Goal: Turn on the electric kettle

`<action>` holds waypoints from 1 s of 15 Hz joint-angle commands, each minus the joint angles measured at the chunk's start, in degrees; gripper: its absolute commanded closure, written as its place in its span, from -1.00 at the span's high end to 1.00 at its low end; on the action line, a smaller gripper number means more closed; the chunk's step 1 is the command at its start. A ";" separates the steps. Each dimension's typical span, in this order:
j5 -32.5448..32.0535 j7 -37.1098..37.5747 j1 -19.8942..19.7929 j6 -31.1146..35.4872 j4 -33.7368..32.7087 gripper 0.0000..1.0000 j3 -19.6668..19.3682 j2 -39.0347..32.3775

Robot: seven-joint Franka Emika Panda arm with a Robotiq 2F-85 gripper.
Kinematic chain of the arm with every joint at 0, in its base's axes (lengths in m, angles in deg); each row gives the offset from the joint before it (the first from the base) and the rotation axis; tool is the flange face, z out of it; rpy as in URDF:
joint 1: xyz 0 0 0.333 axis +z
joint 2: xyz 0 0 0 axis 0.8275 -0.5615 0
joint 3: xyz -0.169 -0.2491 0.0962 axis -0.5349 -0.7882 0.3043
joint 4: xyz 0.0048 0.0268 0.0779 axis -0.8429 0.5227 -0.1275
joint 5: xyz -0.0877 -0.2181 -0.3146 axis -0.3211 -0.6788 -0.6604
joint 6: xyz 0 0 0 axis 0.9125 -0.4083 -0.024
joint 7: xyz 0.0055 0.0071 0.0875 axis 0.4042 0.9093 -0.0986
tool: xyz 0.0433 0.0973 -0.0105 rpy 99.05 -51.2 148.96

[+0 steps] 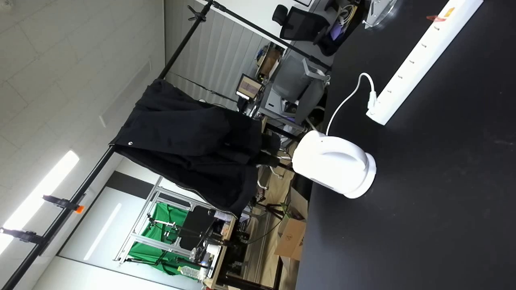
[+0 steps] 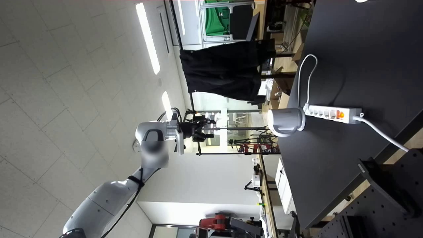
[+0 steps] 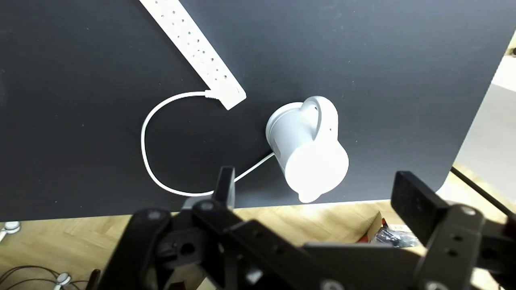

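Observation:
The glossy white electric kettle (image 1: 334, 163) stands upright on the black table. It shows in both exterior views (image 2: 286, 120) and in the wrist view (image 3: 292, 131), its handle toward the top of the wrist picture and its spout toward the table edge. Its white cord (image 3: 144, 141) is plugged into the end of the long white power strip (image 3: 197, 52). An orange switch (image 2: 340, 114) on the strip looks lit. My gripper (image 3: 316, 181) is open and empty. In an exterior view the gripper (image 2: 210, 128) hangs high above the table, well apart from the kettle.
The exterior pictures lie on their side. The kettle stands near an edge of the table (image 3: 363, 80). The strip's thick cable (image 2: 383, 130) runs off another edge. A black coat (image 1: 193, 125) hangs on a rack beyond the table. Cardboard boxes (image 1: 292, 237) stand beyond the table.

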 commanded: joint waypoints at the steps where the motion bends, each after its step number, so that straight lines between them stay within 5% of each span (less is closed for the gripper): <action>1: 0.08 -0.03 -0.52 -0.12 -0.10 1.00 0.50 -0.02; 5: 0.08 -0.03 -0.52 -0.13 -0.11 1.00 0.50 -0.02; 12: 4.52 -5.04 0.42 13.79 -2.99 1.00 1.21 -8.26; 13: 5.93 -6.14 0.56 15.25 -3.22 0.50 1.70 -9.62; 15: 8.60 -8.08 0.77 17.37 -3.70 0.36 3.01 -11.88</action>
